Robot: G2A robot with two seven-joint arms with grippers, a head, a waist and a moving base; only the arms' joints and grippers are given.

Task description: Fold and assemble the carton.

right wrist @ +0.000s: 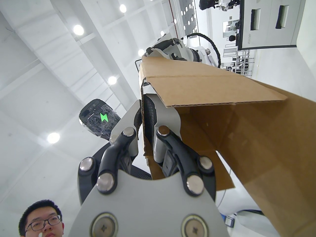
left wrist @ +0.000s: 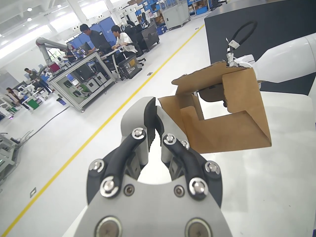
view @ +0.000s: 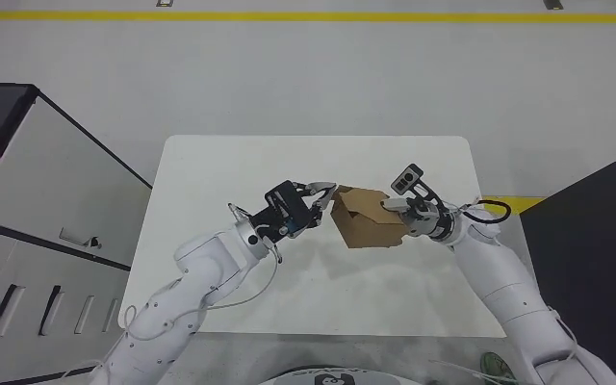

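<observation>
Over on the left, the left gripper (left wrist: 153, 127) had its fingers pressed together with nothing between them, tips just beside a loose flap of the carton (view: 366, 219). The carton was over the middle of the white table (view: 289, 164), half-formed, its open side facing that arm. On the right, the right gripper (right wrist: 143, 104) was clamped on a carton wall.

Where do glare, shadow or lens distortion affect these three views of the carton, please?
Top view: even light, no glare on the table, and the carton is evenly lit. Left wrist view: the far end of the hall glares white. Right wrist view: it looks up at ceiling lamps that flare, and the carton's inner faces lie in shade.
</observation>
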